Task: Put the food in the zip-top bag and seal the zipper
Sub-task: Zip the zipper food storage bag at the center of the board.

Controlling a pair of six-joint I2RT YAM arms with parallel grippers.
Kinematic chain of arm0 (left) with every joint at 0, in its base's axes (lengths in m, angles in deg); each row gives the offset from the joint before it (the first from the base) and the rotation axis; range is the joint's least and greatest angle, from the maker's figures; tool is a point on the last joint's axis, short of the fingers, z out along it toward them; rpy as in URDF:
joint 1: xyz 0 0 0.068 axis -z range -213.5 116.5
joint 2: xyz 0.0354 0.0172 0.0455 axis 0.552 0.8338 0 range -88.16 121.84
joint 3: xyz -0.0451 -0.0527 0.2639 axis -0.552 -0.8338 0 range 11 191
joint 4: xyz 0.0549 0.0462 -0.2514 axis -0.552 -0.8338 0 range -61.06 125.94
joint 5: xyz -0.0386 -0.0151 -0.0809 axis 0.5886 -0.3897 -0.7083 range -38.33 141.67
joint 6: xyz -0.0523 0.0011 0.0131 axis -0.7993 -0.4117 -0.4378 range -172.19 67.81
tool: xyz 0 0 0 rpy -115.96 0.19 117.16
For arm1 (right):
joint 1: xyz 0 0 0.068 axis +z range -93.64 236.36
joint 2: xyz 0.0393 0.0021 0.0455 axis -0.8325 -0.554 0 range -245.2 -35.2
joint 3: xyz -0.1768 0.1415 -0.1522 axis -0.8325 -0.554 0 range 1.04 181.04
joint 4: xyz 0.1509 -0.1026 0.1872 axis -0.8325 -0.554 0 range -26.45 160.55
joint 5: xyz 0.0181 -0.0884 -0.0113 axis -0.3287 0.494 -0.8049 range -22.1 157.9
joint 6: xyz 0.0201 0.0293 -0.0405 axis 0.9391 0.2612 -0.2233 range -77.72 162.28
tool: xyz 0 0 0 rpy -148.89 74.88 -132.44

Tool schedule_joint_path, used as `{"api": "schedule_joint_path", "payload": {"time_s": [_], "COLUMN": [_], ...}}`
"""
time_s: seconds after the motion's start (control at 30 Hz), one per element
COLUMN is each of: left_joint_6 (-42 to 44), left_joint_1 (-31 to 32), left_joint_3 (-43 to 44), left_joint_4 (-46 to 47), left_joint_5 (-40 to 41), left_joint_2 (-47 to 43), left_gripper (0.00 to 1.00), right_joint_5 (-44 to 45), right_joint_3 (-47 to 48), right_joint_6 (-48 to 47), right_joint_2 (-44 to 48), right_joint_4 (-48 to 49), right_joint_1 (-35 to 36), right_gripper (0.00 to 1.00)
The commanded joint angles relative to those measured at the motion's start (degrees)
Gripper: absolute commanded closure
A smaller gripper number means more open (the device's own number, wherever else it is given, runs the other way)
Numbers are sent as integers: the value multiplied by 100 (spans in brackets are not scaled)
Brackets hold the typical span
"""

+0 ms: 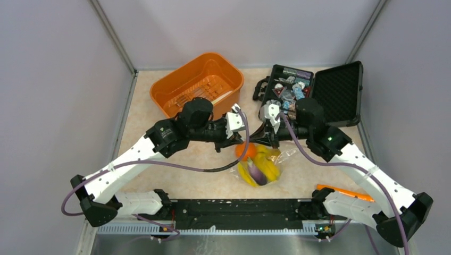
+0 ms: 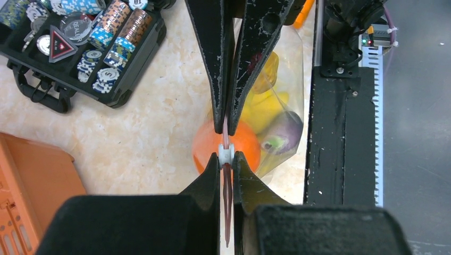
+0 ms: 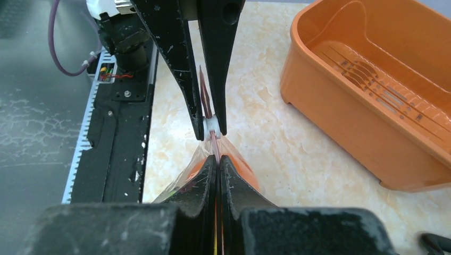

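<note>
Where the 2 arms meet tip to tip, the left claw is found closed tight on the zipper, with the white slider sitting right at its fingertips. Right claw: likewise closed on the same pinkish strip, directly opposite, its tips just short of the slider (the 2 sets of fingers nearly touch, with the slider between them). Zip-top bag: clear and crinkled, falling away from the pinched edge below both claws and spreading toward the arm bases. Food, seen through the plastic inside the bag: 1 orange straight under the left claw's tips, yellow bananas beyond it, and 1 dark purple eggplant beside those. Whether the strip is sealed along its whole length cannot be told. Orange basket: on the table, well off on the far side of the left claw. Black case: well off on the far side of the right claw.
</note>
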Motion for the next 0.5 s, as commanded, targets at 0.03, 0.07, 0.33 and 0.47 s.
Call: {"api": "schedule_joint_path", "payload": {"time_s": [0.03, 0.07, 0.33, 0.47], "left_joint_6": [-66, -68, -251, -311], "left_joint_1": [-17, -26, -299, -481], "left_joint_3": [-318, -381, -1028, -1246], "left_joint_4": [552, 543, 704, 629], "left_joint_5": [181, 283, 314, 377], "left_joint_2": [-446, -483, -977, -1259], "left_gripper": [100, 100, 100, 100], "right_joint_5": [500, 525, 802, 770], "right_joint_3": [-334, -367, -387, -471], "right_joint_6": [141, 168, 141, 221], "right_joint_2": [395, 431, 411, 396], "right_joint_4": [709, 723, 465, 596], "right_joint_1": [61, 56, 56, 56], "right_gripper": [100, 100, 100, 100]}}
